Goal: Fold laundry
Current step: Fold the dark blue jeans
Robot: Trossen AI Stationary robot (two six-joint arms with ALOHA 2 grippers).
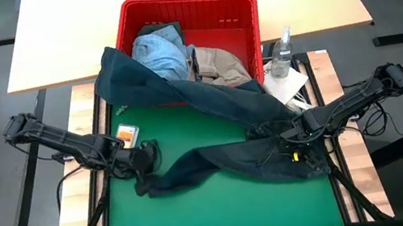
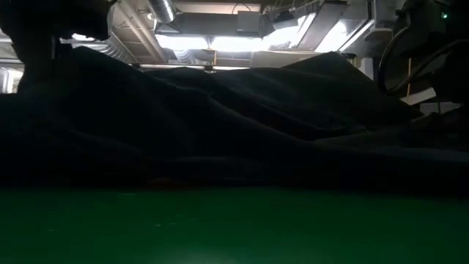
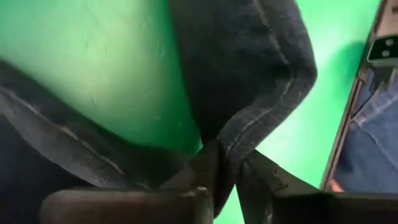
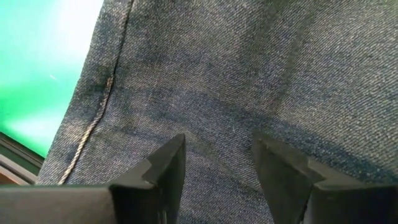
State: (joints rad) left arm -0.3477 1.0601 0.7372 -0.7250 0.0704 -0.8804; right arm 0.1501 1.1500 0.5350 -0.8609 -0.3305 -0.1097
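Left gripper (image 1: 140,158) is clamped on a hem fold of the jeans (image 1: 226,162), at the left end of the leg lying across the green mat (image 1: 195,221). Right gripper (image 1: 293,147) sits over the jeans' right end with fingers parted, denim under them, nothing pinched yet. The other leg runs far-left up over the rim of the basket (image 1: 245,7), where the light denim (image 1: 159,53) and khaki piece (image 1: 218,65) still sit.

Risks, my read:
- Pull toward the near edge with that leg still draped on the basket rim: the basket drags or tips and dumps the rest.
- Left grip is only on a thin edge fold, so it could slip under tension.
- Right closing here may grab one layer only, so the fold skews.
- Bottle (image 1: 282,54) and white cloth (image 1: 289,86) sit just right of the far leg; a sweep could knock them.

Views: the left wrist shows the hem pinched between the fingers (image 3: 205,171); the high view can't resolve that. The right wrist shows the open gap over denim. The low view is mostly a dark fabric wall, with parts of the arms at the upper left and right. Only the high view shows the basket drape.
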